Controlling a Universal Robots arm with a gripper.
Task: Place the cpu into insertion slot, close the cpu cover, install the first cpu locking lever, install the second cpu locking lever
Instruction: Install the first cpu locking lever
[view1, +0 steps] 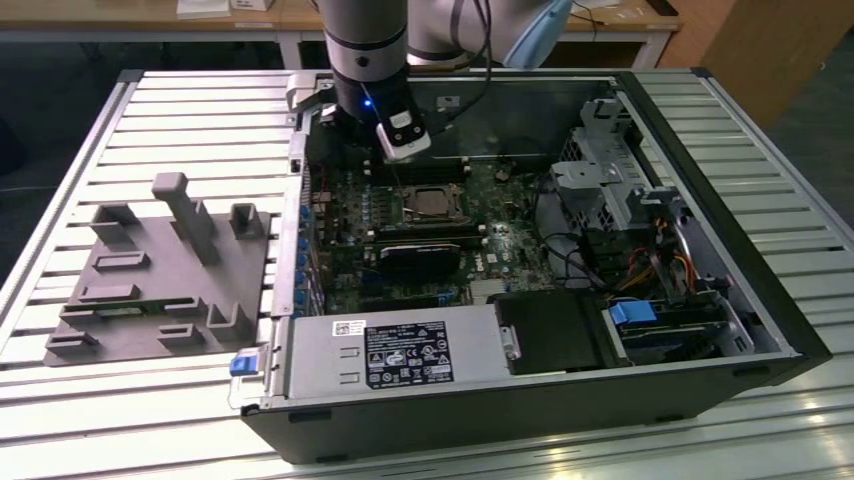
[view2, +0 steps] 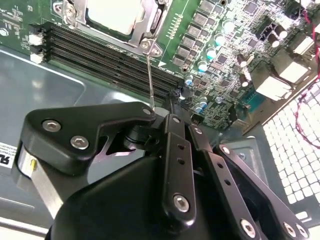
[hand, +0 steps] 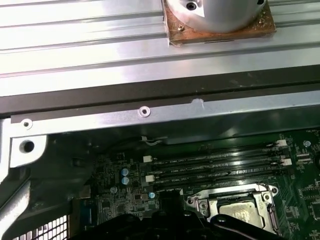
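pinching thin steel-wire locking lever (view2: 150, 80), prob to latch it, black gripper (view2: 155, 114) looks clenched; silvery-beige square cpu (view2: 112, 12) sits in grey-rimmed insertion slot (hand: 196, 204) w/ grey frame cover (view2: 148, 22) shut.

No text was found legible. A black label (view1: 407, 352) and a white sticker (view1: 350, 326) were noted on the power supply (view1: 320, 368), well apart from the gripper (view1: 380, 160). Their print could not be made out.

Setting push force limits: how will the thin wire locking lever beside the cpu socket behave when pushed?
The locking lever is a thin bare wire, so it likely flexes springily. Its smooth metal probably slips easily. One end meets the insertion slot corner, so it probably swings there rather than lifting free.
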